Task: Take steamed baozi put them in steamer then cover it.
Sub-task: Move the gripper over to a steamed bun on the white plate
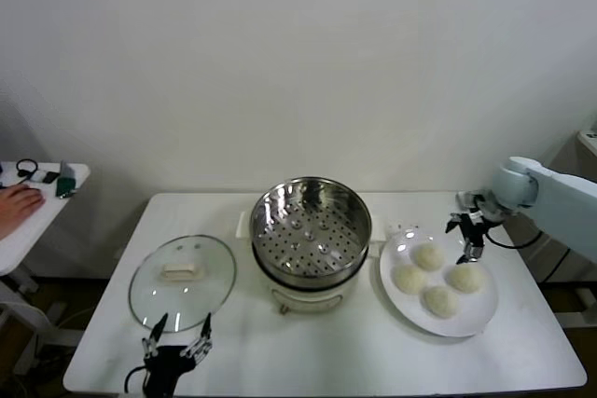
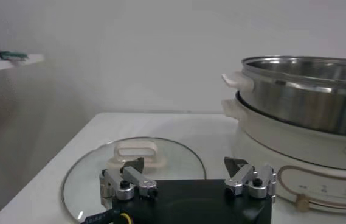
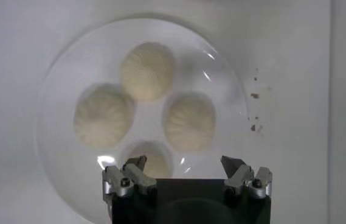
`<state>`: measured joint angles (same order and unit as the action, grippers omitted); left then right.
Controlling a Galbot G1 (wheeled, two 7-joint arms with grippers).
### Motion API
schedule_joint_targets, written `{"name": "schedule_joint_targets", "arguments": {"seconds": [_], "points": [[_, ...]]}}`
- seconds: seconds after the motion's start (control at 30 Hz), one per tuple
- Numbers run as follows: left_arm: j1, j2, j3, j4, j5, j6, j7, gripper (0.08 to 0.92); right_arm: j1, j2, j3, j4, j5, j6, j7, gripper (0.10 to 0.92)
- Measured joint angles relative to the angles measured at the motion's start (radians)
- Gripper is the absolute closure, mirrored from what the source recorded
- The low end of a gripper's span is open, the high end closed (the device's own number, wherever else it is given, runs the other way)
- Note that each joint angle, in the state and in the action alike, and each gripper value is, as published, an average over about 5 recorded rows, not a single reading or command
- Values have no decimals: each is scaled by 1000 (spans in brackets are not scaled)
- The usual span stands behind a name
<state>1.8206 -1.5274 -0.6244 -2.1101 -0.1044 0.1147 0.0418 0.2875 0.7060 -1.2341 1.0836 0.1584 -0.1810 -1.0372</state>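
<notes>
Head view: high, looking down across the white rectangular table (image 1: 308,351). Left wrist view: low, level, close beside the round glass lid (image 2: 160,167). Right wrist view: directly above the flat white plate (image 3: 57,79), shared with head view.

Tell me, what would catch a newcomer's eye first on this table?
Probably the shiny round stainless-steel steamer at the table's middle, its perforated floor bare. To its right, four small cream-white steamed baozi sit clustered on a flat white plate, with the right gripper open just above them. On the left lies a round glass lid, the left gripper open near its front edge.
</notes>
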Motion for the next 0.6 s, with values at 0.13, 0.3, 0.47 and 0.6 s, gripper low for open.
{"name": "schedule_joint_targets", "arguments": {"seconds": [0.13, 0.3, 0.47, 0.6], "points": [[4, -2, 0, 5, 1, -3, 0, 177, -36, 39, 23, -41, -12, -2, 5, 203], [8, -3, 1, 6, 2, -5, -1, 177, -79, 77, 58, -90, -29, 1, 11, 203], [10, -5, 2, 8, 5, -7, -1, 177, -112, 104, 86, -133, -41, 3, 21, 210], [13, -6, 4, 9, 8, -8, -2, 177, -130, 119, 105, -160, -46, 3, 27, 282]]}}
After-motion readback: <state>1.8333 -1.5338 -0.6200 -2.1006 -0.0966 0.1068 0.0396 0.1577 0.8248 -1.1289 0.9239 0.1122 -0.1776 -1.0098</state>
